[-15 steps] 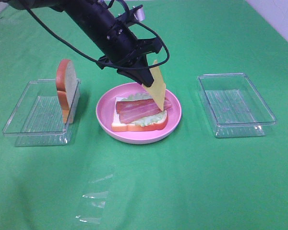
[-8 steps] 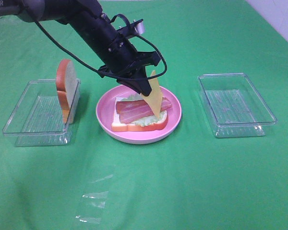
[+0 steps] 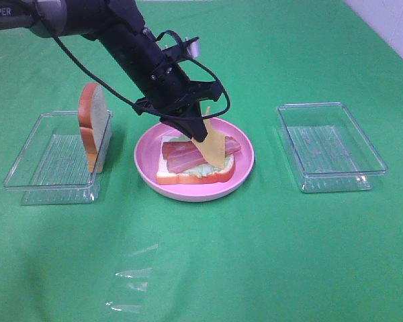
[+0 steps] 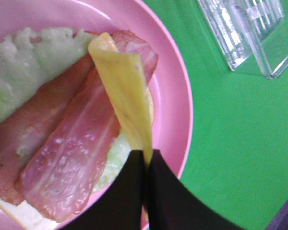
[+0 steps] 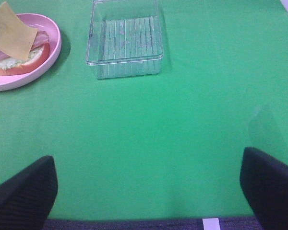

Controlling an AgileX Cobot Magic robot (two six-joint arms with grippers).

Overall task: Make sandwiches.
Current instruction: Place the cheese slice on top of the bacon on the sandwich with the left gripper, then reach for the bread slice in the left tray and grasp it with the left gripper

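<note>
One square of cheese (image 4: 125, 91) hangs from the left gripper (image 4: 146, 160), whose fingers are pinched shut on a corner of it. The free end appears to rest on the bacon (image 3: 180, 156) of the open sandwich (image 3: 211, 169), which sits at the centre of the high view on the pink plate (image 3: 146, 171): bottom slice (image 3: 188, 179), lettuce (image 4: 38, 52), then bacon. The step in hand looks like laying the cheese flat. To do it well, the arm should sink while sliding toward the left of the frame, so the sheet folds down over the bacon instead of buckling. It should let go only once the cheese lies square, without nudging the strips. A spare slice (image 3: 93, 124) stands on edge in the tray (image 3: 33, 171) at left. The right gripper (image 5: 148, 160) stands wide open, holding nothing, over green cloth (image 5: 149, 120)
</note>
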